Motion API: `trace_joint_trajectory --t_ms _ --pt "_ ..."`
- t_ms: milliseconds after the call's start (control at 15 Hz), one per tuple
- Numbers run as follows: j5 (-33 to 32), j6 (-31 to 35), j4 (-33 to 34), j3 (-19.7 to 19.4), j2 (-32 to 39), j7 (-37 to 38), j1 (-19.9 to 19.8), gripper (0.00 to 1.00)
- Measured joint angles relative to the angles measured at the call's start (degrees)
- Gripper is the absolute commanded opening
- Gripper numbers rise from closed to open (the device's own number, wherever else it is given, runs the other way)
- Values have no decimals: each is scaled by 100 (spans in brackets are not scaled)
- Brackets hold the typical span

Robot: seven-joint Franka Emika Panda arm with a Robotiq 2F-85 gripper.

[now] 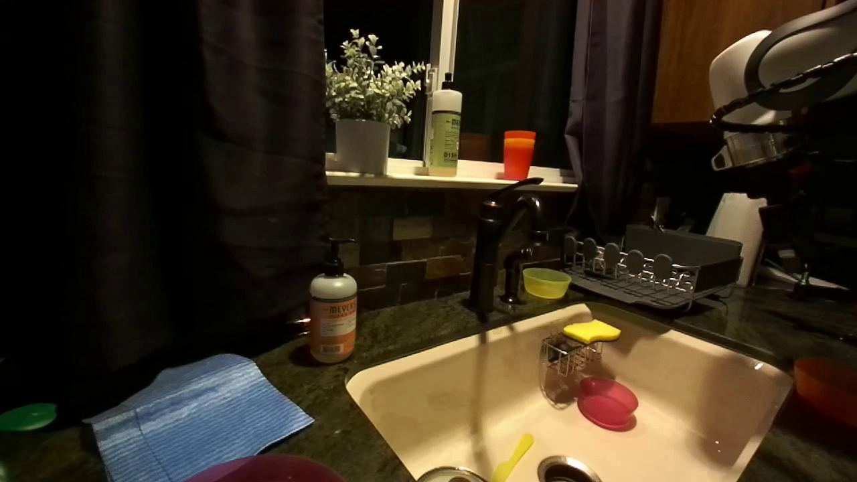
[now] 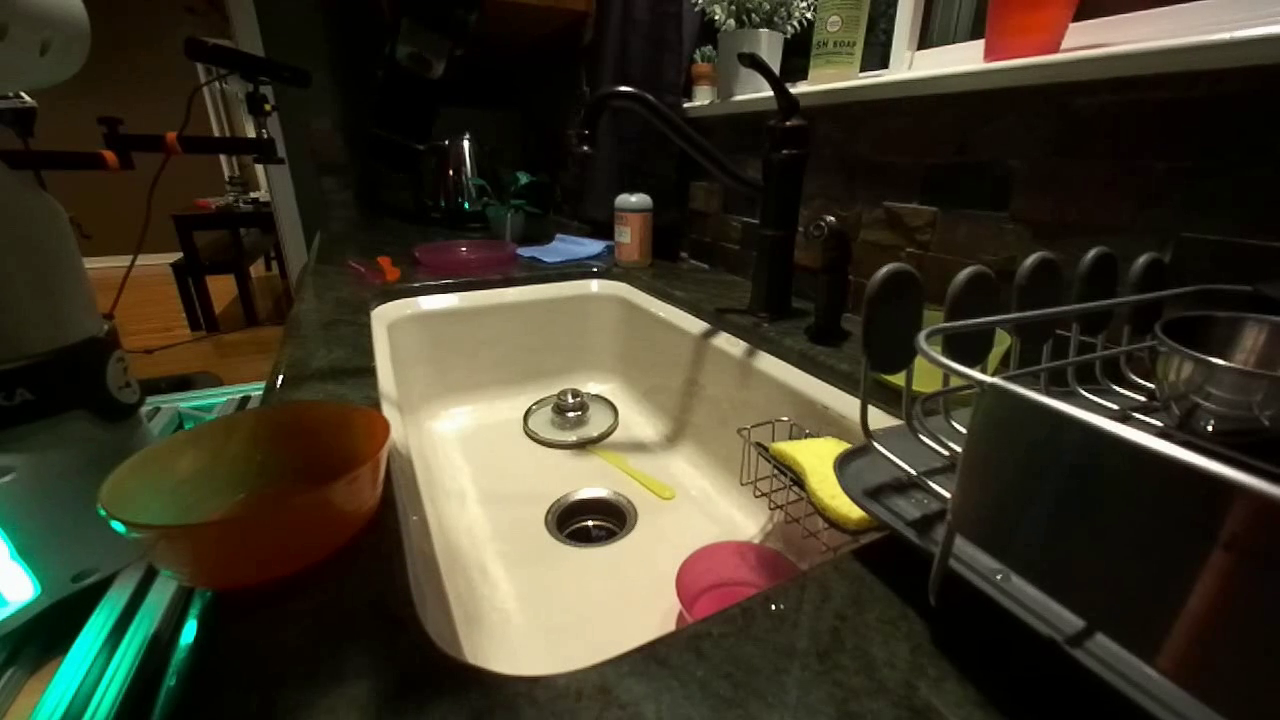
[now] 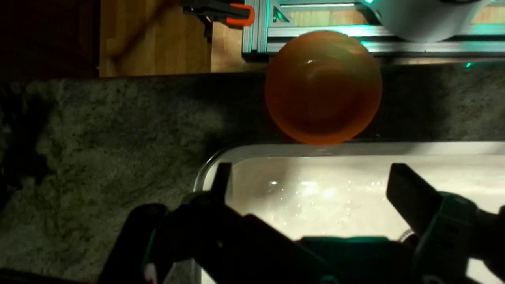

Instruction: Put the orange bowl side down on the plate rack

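My pincer (image 3: pixel 311 171) is wide and holds nothing. The round orange bowl (image 3: pixel 323 88) is lower, on the bench (image 3: pixel 118 157) beside the sink (image 3: pixel 414 148), so I should go down, toward my base (image 3: pixel 424 21).

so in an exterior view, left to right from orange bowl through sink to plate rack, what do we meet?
In an exterior view: orange bowl, glass lid, yellow utensil, pink bowl, yellow sponge, plate rack.
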Motion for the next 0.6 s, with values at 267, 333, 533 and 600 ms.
trace_joint_trajectory --t_ms 267,333,533,600 --pt "-82 97 -224 -275 -138 -988 90 100" --pt "-89 153 -314 -362 -195 -1248 124 100" --pt "-111 169 -438 -521 -255 -1898 214 100" --pt "-133 169 -433 -548 -246 -2077 239 100"
